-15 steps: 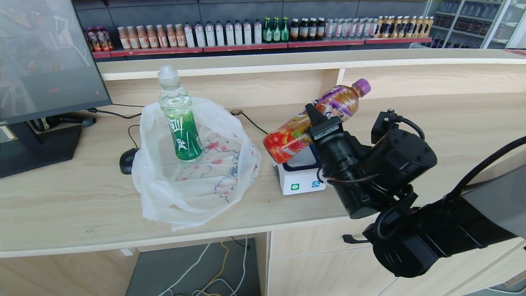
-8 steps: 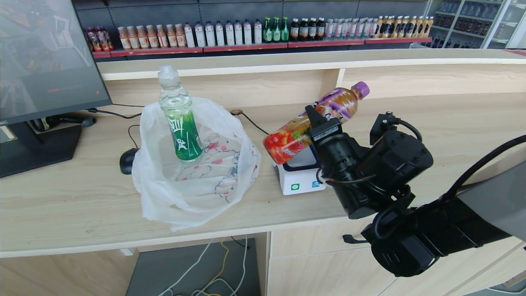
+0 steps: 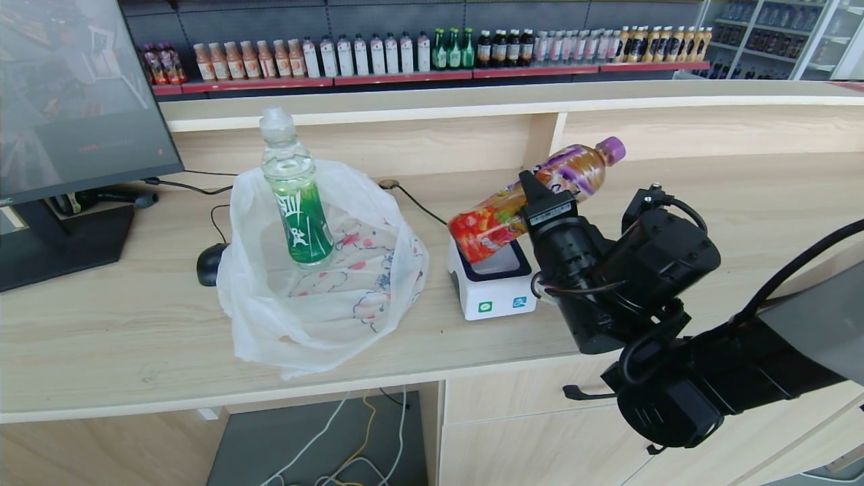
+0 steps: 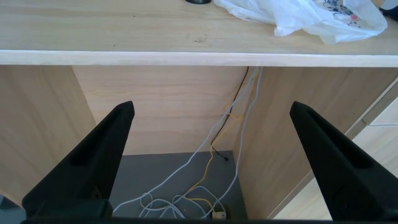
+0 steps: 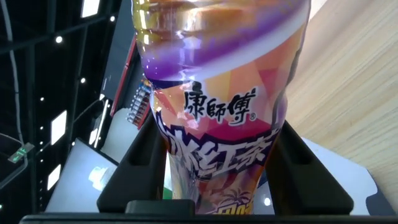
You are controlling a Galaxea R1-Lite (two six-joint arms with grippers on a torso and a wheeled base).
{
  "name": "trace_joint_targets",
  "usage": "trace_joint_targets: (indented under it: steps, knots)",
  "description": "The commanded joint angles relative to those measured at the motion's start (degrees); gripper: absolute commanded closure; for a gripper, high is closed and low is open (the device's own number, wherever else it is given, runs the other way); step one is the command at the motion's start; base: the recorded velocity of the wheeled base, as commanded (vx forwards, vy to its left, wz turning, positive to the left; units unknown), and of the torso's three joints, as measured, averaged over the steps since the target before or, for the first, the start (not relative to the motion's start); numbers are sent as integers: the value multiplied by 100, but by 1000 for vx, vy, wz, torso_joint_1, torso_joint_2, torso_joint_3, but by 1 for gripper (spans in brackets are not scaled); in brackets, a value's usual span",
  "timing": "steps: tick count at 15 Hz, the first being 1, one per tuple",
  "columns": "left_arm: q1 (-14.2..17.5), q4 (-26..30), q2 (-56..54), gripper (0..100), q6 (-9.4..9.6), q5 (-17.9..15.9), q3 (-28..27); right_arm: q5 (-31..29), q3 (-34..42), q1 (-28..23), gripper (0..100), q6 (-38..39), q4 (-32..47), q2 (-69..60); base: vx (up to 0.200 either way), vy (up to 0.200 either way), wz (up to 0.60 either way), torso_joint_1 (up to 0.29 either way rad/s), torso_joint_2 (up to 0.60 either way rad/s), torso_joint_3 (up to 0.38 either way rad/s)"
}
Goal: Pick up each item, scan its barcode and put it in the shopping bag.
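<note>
- right claw [image 3: 534,197], at the end of the big black arm, is clamped across the middle of the tea bottle [image 3: 489,226]. since a moment ago it has carried the bottle a little to the robot's right and slightly away, so more of the scanner's dark window now shows.
- shopping bag [image 3: 337,297] sits open on the counter [image 3: 101,337], just left of the scanner, with a green bottle [image 3: 297,209] upright inside. neither has shifted.
- scanner [image 3: 491,290] stands under the tea bottle's lower end, which hangs just above the window. the scan looks to be in hand or being adjusted, and bagging this bottle is not yet done.
- tea bottle lies tilted in the claw, with its purple cap high and to the right and its base low toward the scanner. in the right wrist view the fingers [image 5: 140,165] press the label from both sides.
- left claw [image 4: 211,109] is held in front of the counter edge, fingers apart and empty.
</note>
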Motion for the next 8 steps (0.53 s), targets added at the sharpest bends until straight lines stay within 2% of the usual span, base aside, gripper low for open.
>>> trace_joint_targets:
  steps: [1,8]
  knots:
    - [-1,-1,-2,0,2,0,0,-1,19,-49,100,-2,1,-27,0,0,0,0,0,0]
    - [-1,-1,-2,0,2,0,0,-1,-16,-49,100,-2,10,-35,0,0,0,0,0,0]
